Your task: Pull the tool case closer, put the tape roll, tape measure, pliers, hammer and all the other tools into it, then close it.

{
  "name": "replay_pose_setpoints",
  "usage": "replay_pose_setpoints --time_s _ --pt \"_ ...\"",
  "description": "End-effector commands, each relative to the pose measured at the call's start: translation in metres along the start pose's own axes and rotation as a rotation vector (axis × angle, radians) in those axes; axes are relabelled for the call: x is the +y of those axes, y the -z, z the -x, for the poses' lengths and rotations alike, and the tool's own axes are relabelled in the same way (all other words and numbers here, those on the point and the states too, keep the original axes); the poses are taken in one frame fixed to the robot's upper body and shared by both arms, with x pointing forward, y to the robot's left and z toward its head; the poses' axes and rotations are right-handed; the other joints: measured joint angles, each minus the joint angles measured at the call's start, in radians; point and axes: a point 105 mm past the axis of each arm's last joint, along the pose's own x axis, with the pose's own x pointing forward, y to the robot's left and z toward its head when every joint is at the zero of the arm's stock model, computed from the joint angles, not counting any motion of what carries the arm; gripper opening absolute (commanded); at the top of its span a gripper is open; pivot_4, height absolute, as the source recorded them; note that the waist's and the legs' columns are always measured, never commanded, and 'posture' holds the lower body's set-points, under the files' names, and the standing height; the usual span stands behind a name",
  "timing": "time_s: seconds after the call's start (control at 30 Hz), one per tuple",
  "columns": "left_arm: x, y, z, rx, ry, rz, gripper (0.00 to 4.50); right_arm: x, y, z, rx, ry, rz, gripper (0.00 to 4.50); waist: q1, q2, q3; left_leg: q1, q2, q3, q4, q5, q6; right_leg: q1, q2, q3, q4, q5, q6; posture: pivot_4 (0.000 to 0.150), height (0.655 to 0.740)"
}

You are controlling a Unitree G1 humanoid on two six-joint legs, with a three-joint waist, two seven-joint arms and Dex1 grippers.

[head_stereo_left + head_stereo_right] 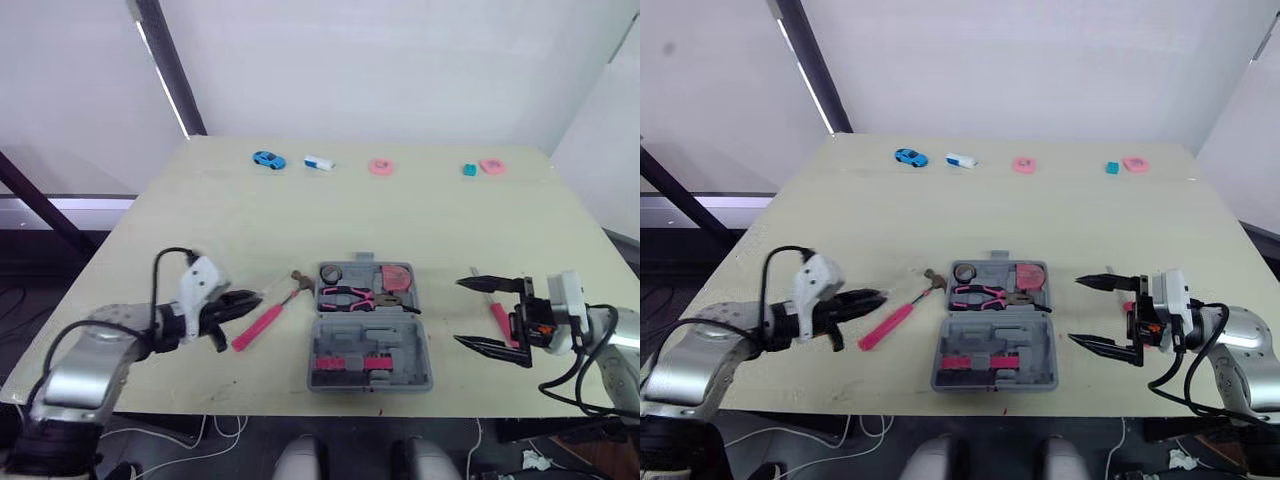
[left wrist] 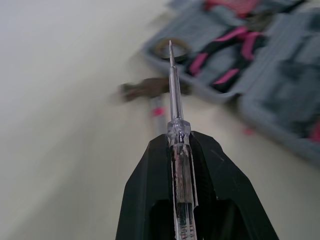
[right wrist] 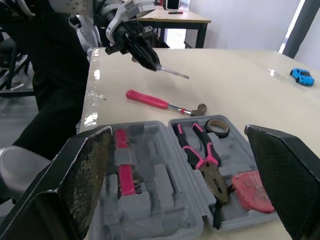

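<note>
A grey plastic tool case (image 1: 371, 352) lies open and flat near the front edge of the pale wooden bench (image 1: 400, 220), between the two grippers. Its far half holds a dark tape roll (image 1: 332, 273), pink-handled pliers (image 1: 350, 296) and a pink tape measure (image 1: 397, 276). A hammer with a pink handle (image 1: 264, 316) lies on the bench just left of the case, with its head near the case's far left corner. The left gripper (image 1: 235, 305) hovers beside the hammer's handle, its fingers (image 2: 150, 180) clamped on a clear-handled screwdriver (image 2: 174, 100) whose tip points toward the case. The right gripper (image 1: 460, 312) hangs right of the case, its fingers (image 3: 87, 170) spread wide apart and holding nothing, with a small pink-handled tool (image 1: 497, 320) on the bench beside it.
</note>
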Motion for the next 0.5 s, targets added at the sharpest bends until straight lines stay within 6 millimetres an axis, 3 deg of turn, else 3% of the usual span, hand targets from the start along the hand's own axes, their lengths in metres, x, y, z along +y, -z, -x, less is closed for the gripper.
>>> replay_pose_setpoints --time_s 0.03,0.3,0.5 --pt "-0.012 -0.021 -0.016 -0.004 0.134 -0.121 0.07 -0.001 -0.011 0.0 -0.024 0.014 0.037 4.5 0.0 0.0 0.0 0.0 0.0 0.0 0.0 0.0 0.0 0.0 0.0 0.0 0.0 0.0 0.0 0.15 0.7395" --pt "-0.022 -0.041 -0.055 0.034 0.325 -0.275 0.07 -0.001 -0.009 0.006 0.01 0.051 0.061 4.5 -0.001 0.0 0.0 0.0 -0.001 0.0 0.0 0.0 0.0 0.0 0.001 0.001 0.0 0.002 0.004 0.15 0.7395" --pt "-0.029 -0.042 -0.076 0.086 0.404 -0.305 0.07 0.0 -0.009 0.014 0.032 0.079 0.067 4.5 0.001 0.0 0.0 -0.001 -0.001 0.0 0.001 0.0 0.0 0.0 0.001 0.001 0.0 0.002 0.005 0.15 0.7395"
